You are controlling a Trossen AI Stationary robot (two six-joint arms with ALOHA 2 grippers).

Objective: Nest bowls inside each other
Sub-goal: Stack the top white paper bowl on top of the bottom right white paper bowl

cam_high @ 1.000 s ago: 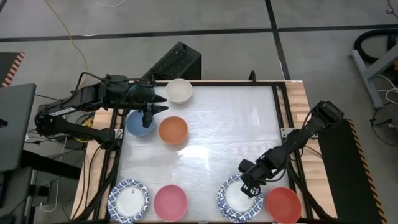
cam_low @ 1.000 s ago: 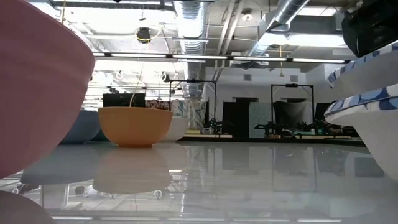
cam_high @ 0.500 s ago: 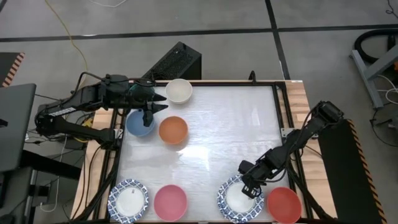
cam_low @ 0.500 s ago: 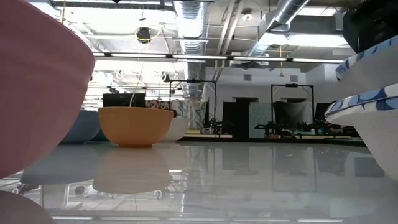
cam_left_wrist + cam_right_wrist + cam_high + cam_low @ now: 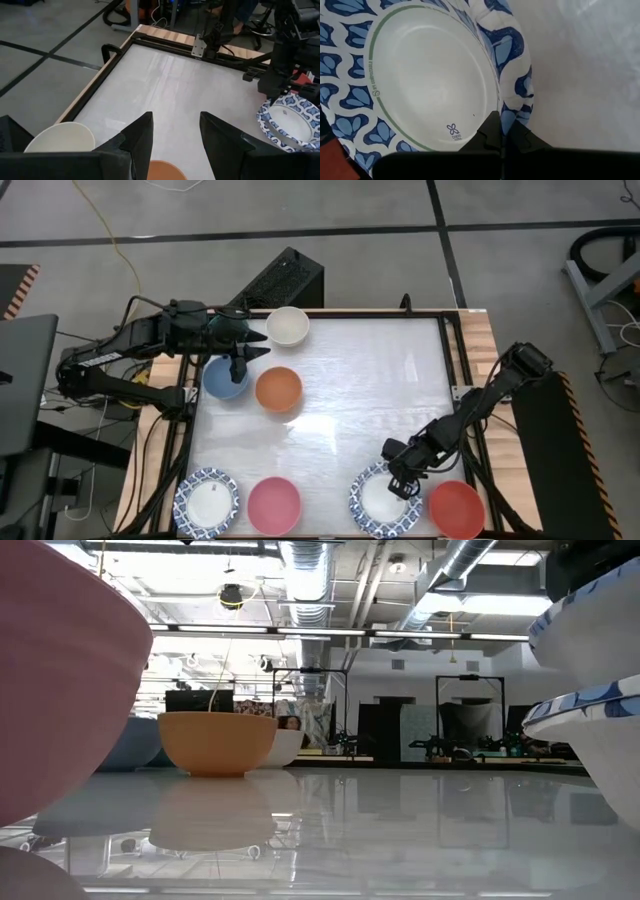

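My right gripper (image 5: 400, 476) is shut on a blue-and-white patterned bowl (image 5: 383, 500) at the near right. In the low view this bowl (image 5: 590, 625) hangs above a second patterned bowl (image 5: 590, 730). A red bowl (image 5: 455, 509) sits beside them. My left gripper (image 5: 250, 350) hovers open at the far left, over a blue bowl (image 5: 224, 378), an orange bowl (image 5: 278, 389) and a cream bowl (image 5: 288, 326). A pink bowl (image 5: 273, 505) and another patterned bowl (image 5: 206, 502) rest on the near edge. My right gripper pinches the patterned bowl's rim (image 5: 514, 105) between its two fingers (image 5: 490, 134), one on the inner face and one on the outer. The fingers come slanting down from the far right. The bowl sits tilted, raised over the patterned bowl below it.
A white table top (image 5: 370, 390) with a black frame and wooden side strips (image 5: 487, 340) lies between the two groups of bowls. A black box (image 5: 285, 280) stands beyond the far edge.
The patterned bowl in my right gripper has risen and tipped a little, while the patterned bowl below it has stayed in place. My right gripper has rolled slightly and stays shut.
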